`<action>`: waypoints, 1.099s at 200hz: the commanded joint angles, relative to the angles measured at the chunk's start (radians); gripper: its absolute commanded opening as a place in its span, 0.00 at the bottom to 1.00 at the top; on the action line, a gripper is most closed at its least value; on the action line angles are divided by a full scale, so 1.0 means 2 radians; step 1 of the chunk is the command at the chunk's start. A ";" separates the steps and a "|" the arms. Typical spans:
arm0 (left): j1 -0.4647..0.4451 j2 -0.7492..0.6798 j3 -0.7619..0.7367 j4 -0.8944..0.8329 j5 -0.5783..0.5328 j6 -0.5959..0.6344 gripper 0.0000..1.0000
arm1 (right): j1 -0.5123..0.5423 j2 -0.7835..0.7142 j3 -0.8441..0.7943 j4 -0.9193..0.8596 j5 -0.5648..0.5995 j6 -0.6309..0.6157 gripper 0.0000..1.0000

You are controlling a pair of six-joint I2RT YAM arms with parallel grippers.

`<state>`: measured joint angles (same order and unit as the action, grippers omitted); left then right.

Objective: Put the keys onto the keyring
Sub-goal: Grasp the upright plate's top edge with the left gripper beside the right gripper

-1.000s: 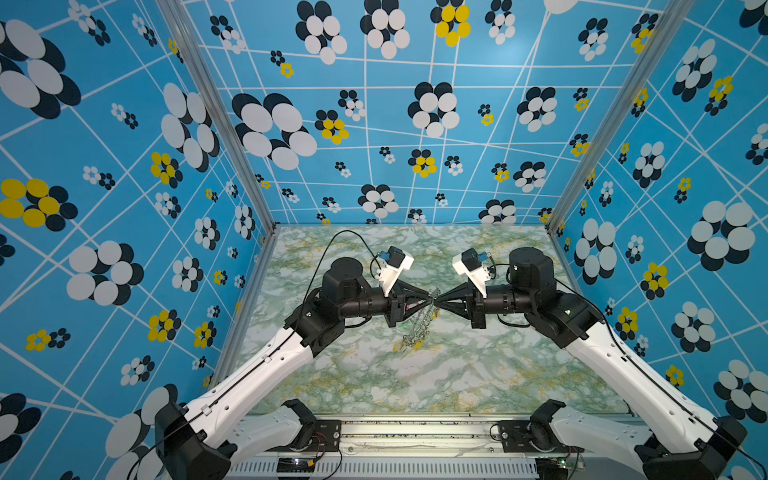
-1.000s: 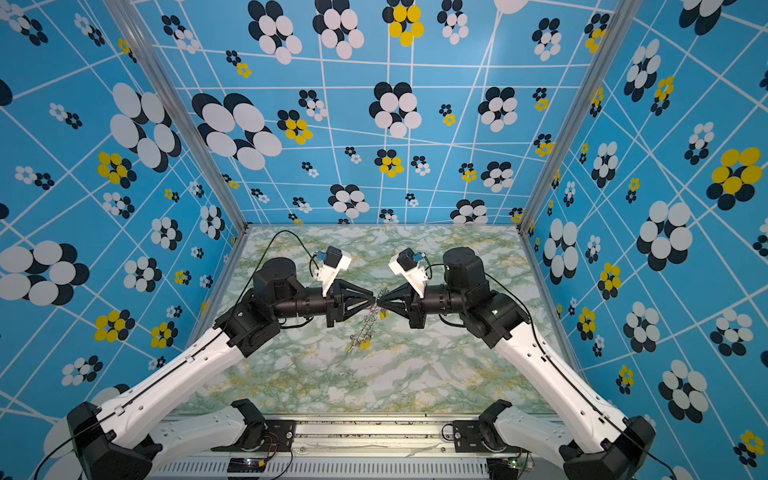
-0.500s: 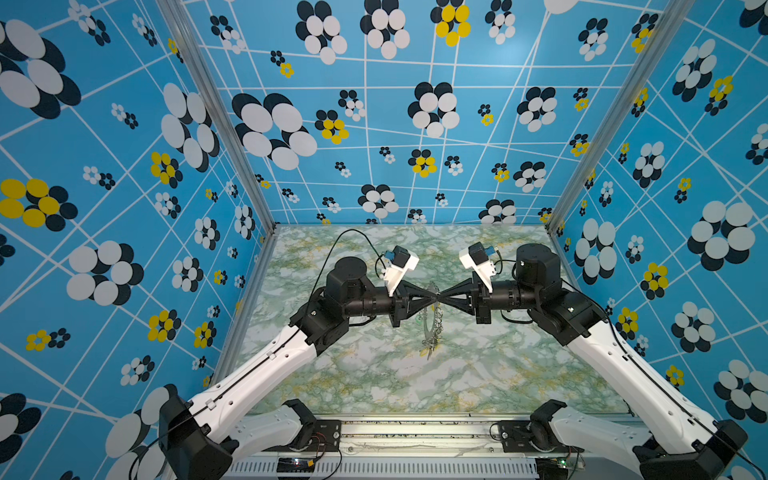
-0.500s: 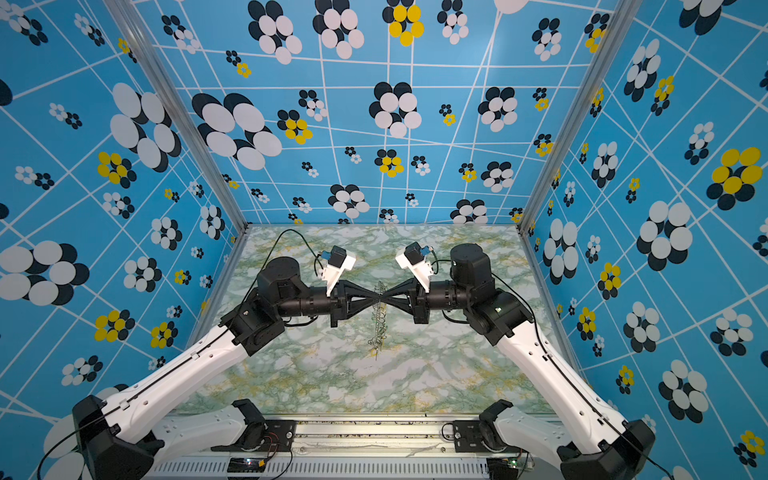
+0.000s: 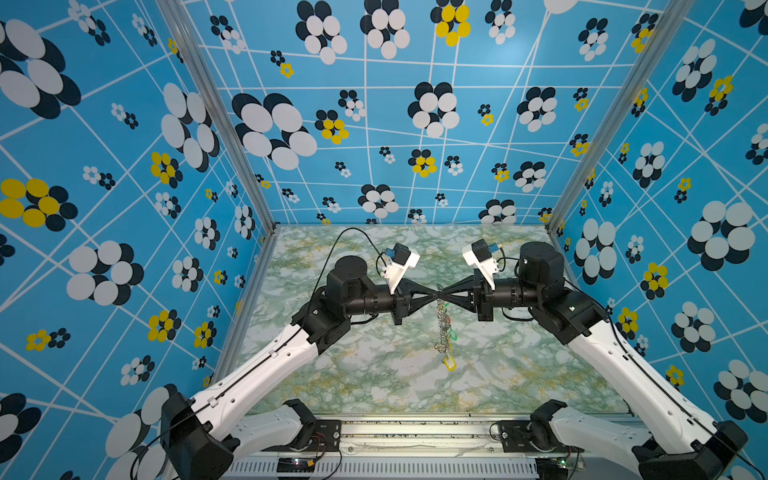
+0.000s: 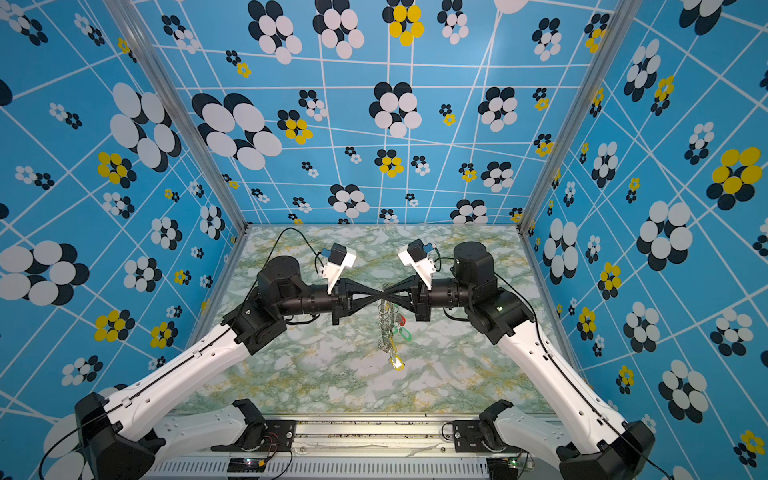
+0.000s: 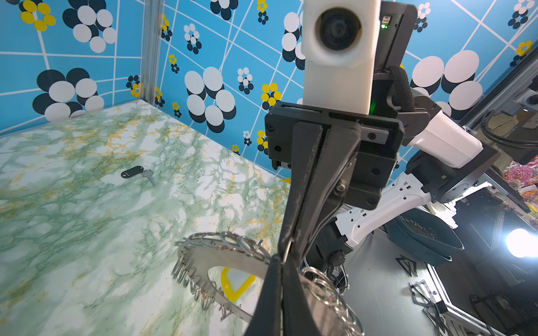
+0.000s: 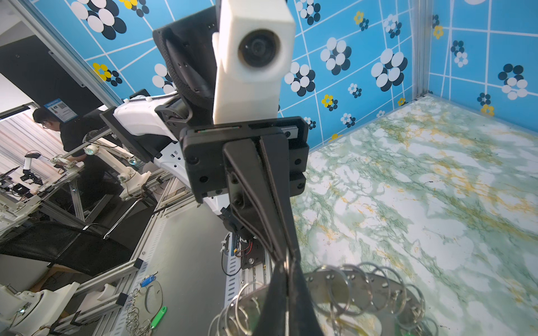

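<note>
- Left pincer point(image 5: 434, 294) and right pincer point(image 5: 444, 293) meet tip to tip over the middle of the counter point(image 5: 374, 374), in both top views.
- Both are pressed together, each nipping the top rim of the keyring point(image 5: 442, 328) among its wire loops.
- The keyring hangs on edge below those tips, lifted off the marble; its yellow tag point(image 6: 397, 365) dangles lowest, with the green tag point(image 6: 405, 333) and red tag point(image 6: 400, 320) higher up.
- In the left wrist view the grey disc point(image 7: 227, 256) sits just behind the closed fingers, and the counter shows through its hole.
- And the key point(image 7: 150, 176) with its black tag point(image 7: 132, 172)? It lies flat on the counter, out toward a back corner, well apart from the keyring.
- The top views don't show the key at all.
</note>
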<state>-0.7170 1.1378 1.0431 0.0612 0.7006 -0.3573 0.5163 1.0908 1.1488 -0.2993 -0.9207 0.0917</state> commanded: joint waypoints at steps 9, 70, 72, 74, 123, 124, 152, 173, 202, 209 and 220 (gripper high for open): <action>-0.011 -0.009 0.008 0.038 -0.008 0.014 0.00 | 0.007 -0.005 0.002 -0.008 -0.002 -0.007 0.00; -0.011 -0.023 0.012 0.003 -0.014 0.040 0.00 | -0.003 -0.026 0.015 -0.068 0.037 -0.048 0.44; -0.011 -0.023 0.013 0.001 -0.014 0.041 0.00 | -0.003 -0.027 0.016 -0.073 0.038 -0.051 0.44; -0.011 -0.023 0.013 -0.002 -0.014 0.043 0.00 | -0.003 -0.027 0.018 -0.078 0.040 -0.055 0.44; -0.012 -0.036 0.024 -0.042 -0.020 0.082 0.00 | -0.003 -0.033 0.050 -0.147 0.075 -0.113 0.48; -0.012 -0.036 0.024 -0.042 -0.020 0.083 0.00 | -0.003 -0.033 0.051 -0.147 0.076 -0.114 0.48; -0.022 -0.045 0.024 -0.049 -0.035 0.115 0.00 | -0.003 -0.044 0.044 -0.130 0.081 -0.118 0.48; -0.033 -0.051 0.021 -0.046 -0.046 0.141 0.00 | -0.003 -0.057 0.026 -0.099 0.080 -0.115 0.47; -0.043 -0.058 0.013 -0.033 -0.048 0.169 0.00 | 0.002 -0.066 0.008 -0.064 0.078 -0.109 0.44; -0.045 -0.059 0.012 -0.031 -0.048 0.175 0.00 | 0.003 -0.065 0.007 -0.064 0.076 -0.110 0.44; -0.047 -0.060 0.011 -0.032 -0.050 0.182 0.00 | 0.006 -0.061 0.009 -0.066 0.072 -0.113 0.43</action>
<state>-0.7959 1.0466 1.0473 -0.0586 0.6125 -0.0673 0.5159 0.9672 1.1797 -0.4767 -0.7708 -0.1207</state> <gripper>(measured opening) 0.047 0.437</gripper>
